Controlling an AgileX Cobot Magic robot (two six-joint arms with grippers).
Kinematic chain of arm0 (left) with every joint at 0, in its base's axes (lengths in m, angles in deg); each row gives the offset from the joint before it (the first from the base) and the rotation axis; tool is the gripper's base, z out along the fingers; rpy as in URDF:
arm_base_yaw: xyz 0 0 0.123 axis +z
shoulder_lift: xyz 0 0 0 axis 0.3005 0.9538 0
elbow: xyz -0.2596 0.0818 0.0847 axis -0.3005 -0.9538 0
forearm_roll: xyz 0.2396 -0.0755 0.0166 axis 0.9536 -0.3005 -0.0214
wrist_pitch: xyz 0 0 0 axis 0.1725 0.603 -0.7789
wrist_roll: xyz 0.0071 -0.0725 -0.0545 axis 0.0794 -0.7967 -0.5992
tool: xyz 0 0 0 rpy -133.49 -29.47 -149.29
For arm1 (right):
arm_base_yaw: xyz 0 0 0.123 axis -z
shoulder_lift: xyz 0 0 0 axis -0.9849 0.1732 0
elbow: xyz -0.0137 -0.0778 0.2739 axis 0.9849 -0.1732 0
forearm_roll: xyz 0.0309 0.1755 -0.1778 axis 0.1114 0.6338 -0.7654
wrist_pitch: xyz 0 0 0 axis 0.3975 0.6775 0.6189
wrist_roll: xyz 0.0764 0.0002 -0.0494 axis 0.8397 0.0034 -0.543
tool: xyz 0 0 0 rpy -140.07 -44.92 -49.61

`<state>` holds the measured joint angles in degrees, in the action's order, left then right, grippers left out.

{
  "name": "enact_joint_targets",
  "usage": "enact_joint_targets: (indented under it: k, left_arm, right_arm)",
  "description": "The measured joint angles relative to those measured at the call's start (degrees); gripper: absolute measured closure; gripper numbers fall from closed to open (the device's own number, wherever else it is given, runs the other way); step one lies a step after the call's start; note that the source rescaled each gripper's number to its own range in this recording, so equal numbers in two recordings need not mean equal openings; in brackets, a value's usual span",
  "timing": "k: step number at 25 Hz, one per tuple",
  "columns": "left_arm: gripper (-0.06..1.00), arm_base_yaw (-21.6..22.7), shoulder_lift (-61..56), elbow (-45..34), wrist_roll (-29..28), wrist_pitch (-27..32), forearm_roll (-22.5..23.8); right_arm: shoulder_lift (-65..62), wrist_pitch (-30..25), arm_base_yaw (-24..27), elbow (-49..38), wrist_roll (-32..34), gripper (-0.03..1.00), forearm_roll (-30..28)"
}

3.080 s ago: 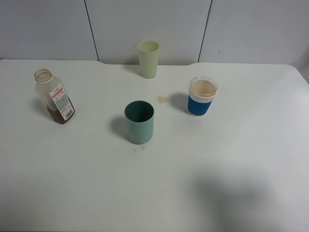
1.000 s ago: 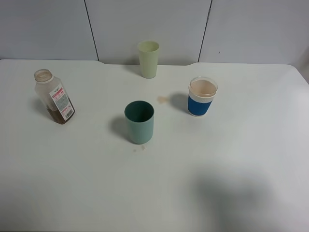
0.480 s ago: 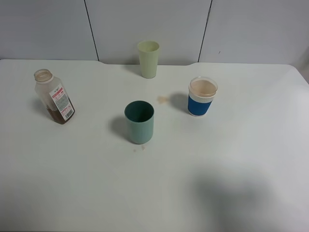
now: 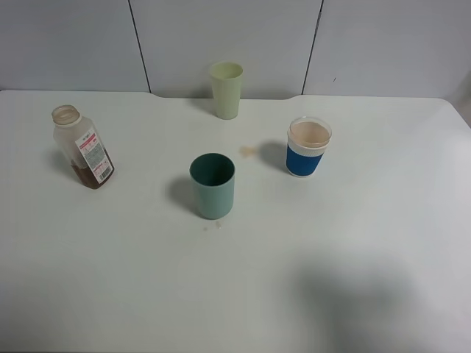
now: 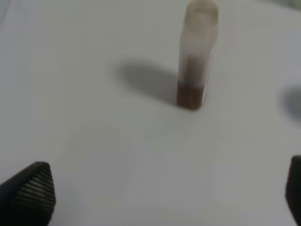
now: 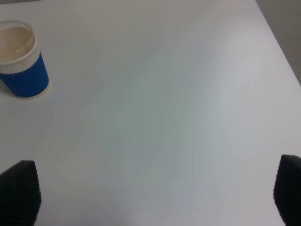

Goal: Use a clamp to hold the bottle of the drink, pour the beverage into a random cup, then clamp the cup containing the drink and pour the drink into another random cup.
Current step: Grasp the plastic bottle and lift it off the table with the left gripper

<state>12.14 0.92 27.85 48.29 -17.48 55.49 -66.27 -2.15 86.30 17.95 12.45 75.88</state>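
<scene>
An uncapped clear bottle [image 4: 81, 148] with a red-and-white label and a little brown drink at its bottom stands at the left of the table; it also shows in the left wrist view [image 5: 196, 54]. A dark teal cup [image 4: 213, 185] stands in the middle, a pale green cup [image 4: 227, 89] at the back, and a blue-sleeved white cup [image 4: 308, 146] with a beige inside at the right, which the right wrist view [image 6: 20, 60] also shows. My left gripper [image 5: 164, 197] is open, well short of the bottle. My right gripper [image 6: 153, 193] is open, far from the blue cup. Neither arm appears in the exterior view.
A small brownish spill [image 4: 248, 151] lies on the white table [image 4: 353, 243] between the pale green and blue cups. Tiny drops [image 4: 213, 225] lie just in front of the teal cup. Grey wall panels stand behind the table.
</scene>
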Motion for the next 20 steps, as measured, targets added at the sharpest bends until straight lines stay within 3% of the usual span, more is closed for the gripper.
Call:
enact_joint_targets:
  k: [7,20]
  left_arm:
    - [-0.06,0.0,12.6,0.1,0.9,-7.2,-1.0]
    - [-0.06,0.0,34.8,0.1,8.4,-11.6,-3.1]
  right_arm:
    - [0.0,0.0,0.0,0.0,0.0,-0.02,0.0]
    - [0.0,0.0,0.0,0.0,0.0,-0.02,0.0]
